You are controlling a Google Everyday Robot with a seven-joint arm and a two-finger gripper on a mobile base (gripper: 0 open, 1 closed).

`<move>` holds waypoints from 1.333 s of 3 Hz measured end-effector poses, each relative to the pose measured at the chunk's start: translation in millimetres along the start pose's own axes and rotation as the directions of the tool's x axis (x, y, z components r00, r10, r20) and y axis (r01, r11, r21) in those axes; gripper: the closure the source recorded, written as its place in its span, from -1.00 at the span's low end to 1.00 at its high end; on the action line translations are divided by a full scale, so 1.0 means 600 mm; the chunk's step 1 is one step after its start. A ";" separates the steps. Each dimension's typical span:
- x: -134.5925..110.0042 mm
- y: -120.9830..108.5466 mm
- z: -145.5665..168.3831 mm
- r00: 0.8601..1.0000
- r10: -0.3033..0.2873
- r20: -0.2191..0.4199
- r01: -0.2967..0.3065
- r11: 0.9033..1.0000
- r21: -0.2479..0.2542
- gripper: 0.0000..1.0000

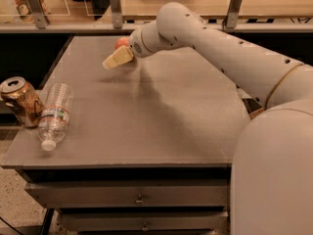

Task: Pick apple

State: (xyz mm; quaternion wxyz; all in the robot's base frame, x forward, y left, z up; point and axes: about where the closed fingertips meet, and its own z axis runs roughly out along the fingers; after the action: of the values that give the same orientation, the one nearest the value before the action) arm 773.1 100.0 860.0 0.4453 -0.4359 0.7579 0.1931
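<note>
Over the far left part of the table [195, 131] the gripper [117, 58] hangs at the end of the arm [220, 48], which reaches in from the right. The apple [121, 42] is right at the gripper, half hidden behind it. The gripper is open, not closed on it. A shadow on the table below suggests the gripper is raised a little, so I judge the pick is still before the grasp. At the near left edge the can [19, 99] stands upright and the bottle [54, 112] lies on its side just beside it. Both are well apart from the apple, so they should not disturb the reach. The bottle looks clear and seems empty. What the can holds is not visible.
</note>
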 end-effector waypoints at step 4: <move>0.005 -0.055 0.058 0.999 0.036 0.040 -0.038 0.999 0.033 -0.63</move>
State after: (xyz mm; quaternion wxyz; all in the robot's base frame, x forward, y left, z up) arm 817.6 103.9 842.4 0.4640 -0.4103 0.7600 0.1969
